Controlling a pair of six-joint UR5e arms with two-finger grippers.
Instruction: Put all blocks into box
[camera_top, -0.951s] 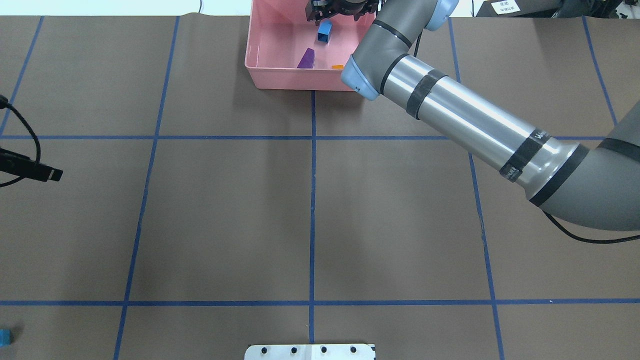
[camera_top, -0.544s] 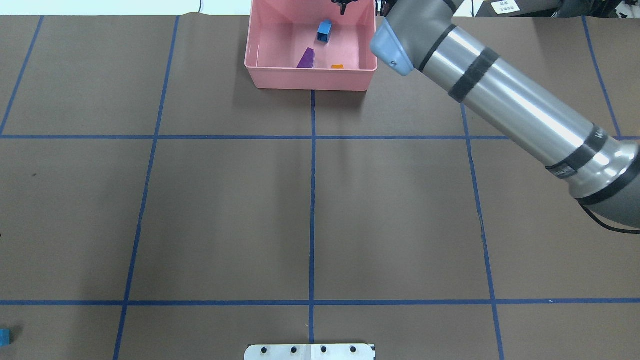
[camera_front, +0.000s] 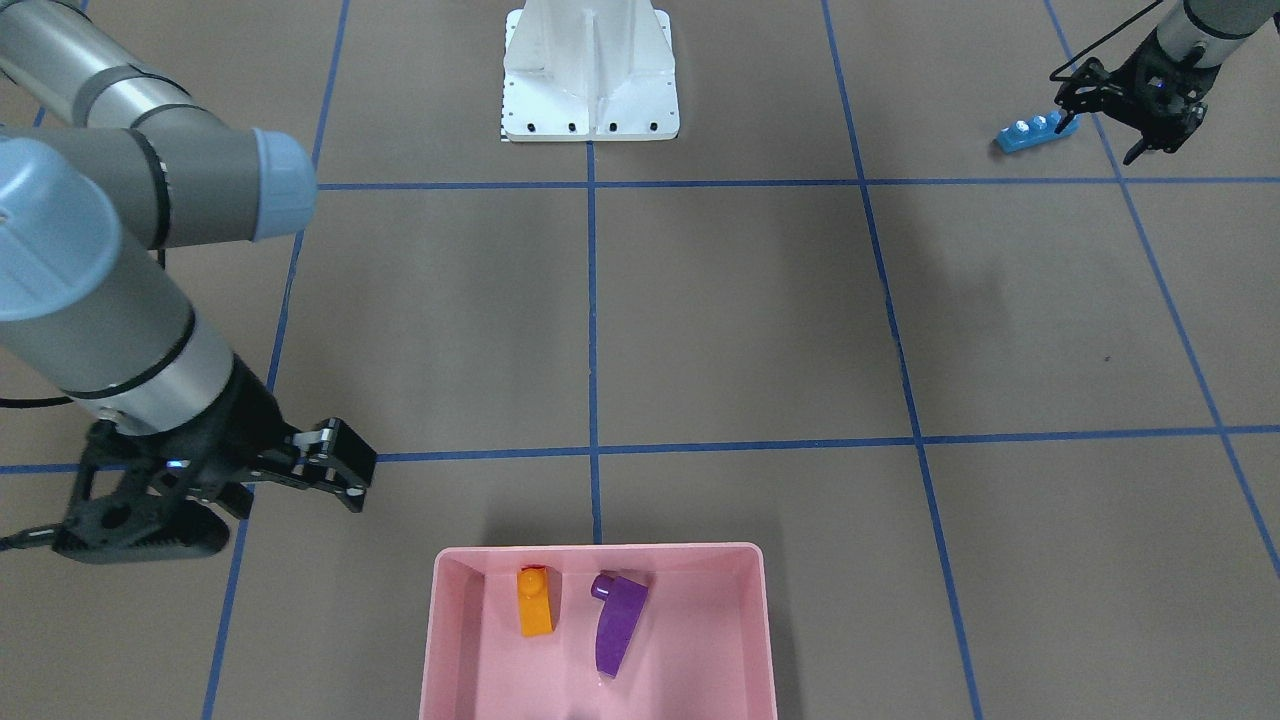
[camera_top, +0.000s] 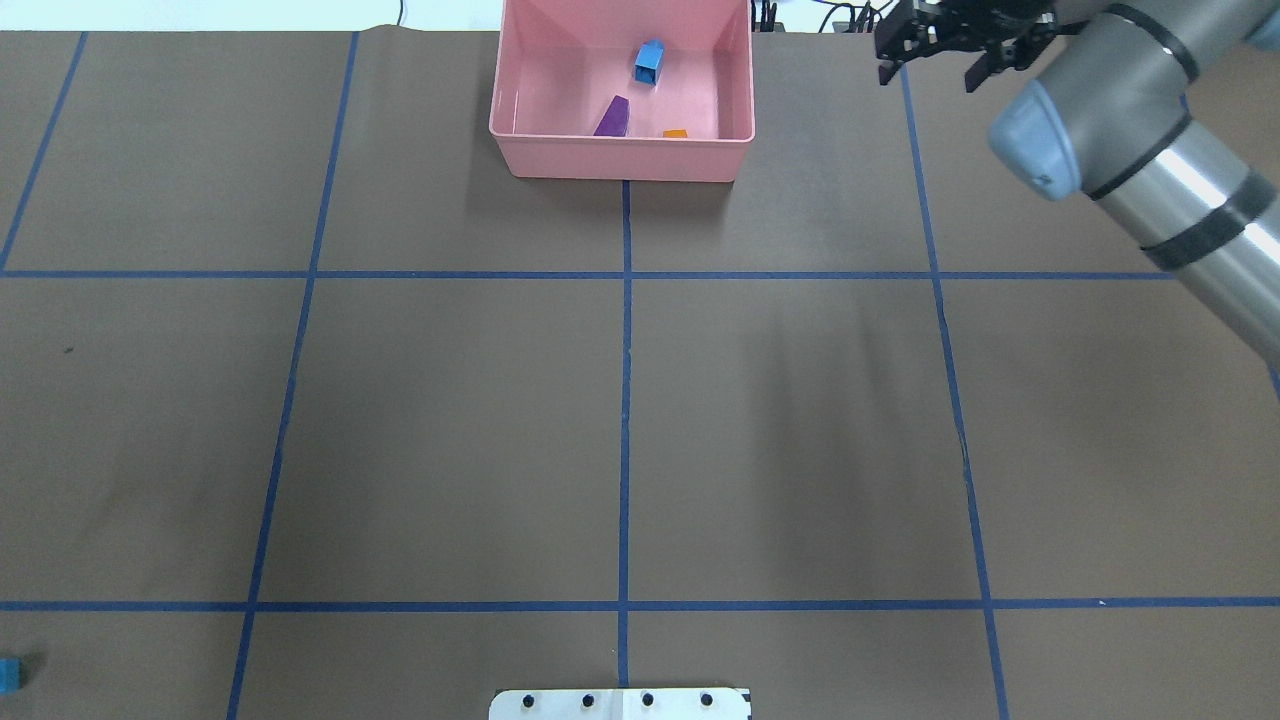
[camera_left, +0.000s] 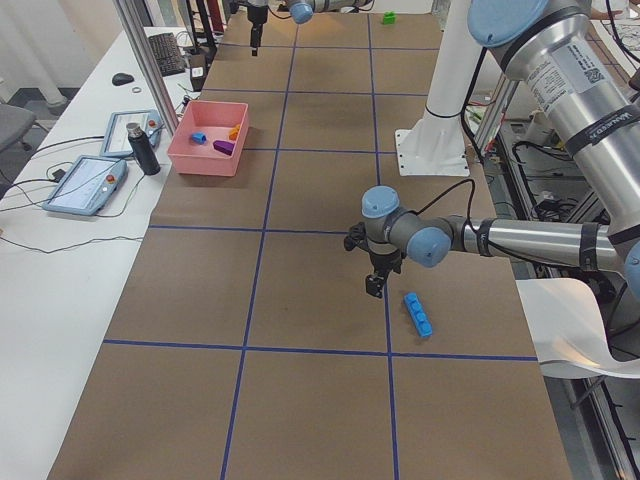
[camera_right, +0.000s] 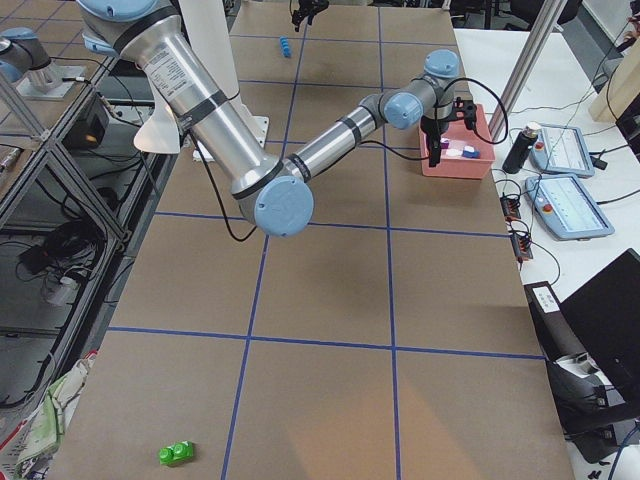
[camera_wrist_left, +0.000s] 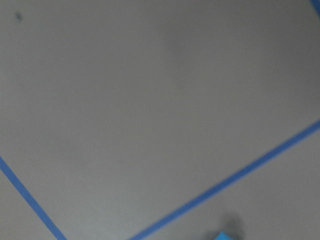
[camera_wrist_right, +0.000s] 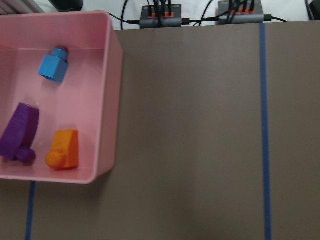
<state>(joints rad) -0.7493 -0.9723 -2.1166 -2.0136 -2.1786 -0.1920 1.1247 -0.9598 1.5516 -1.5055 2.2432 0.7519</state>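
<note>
The likeliest slip concerns the long blue block (camera_front: 1035, 130), which rests on the surface (camera_top: 450, 420) near the corner at the robot's left, by the robot's own edge. The left gripper (camera_front: 1098, 140) hangs there with its fingers spread and empty. The block lies well below the fingers rather than between the two. Closing off-centre would, I judge, shove or spin the glossy brick instead of trapping it, and this close to the end of the surface it could slide out of reach. A pinch on one end alone might also let it swing loose on the long carry to the box (camera_top: 560, 160), which sits at the middle of the edge opposite the robot. The right gripper (camera_top: 930, 60), fingers spread and holding nothing, hangs beside the box along that same edge, so two arms arriving there could crowd each other. The green cube (camera_right: 176, 454) lies alone near the corner at the robot's right, well apart from both grippers.

The right wrist view shows everything in the box: the small blue block (camera_wrist_right: 54, 67), the purple block (camera_wrist_right: 19, 132) and the orange block (camera_wrist_right: 64, 150). The front-facing view cuts the blue one off. Only the side views show the green cube. The overhead view catches just a sliver of the long blue block and no left gripper, and the left wrist view is blurred
</note>
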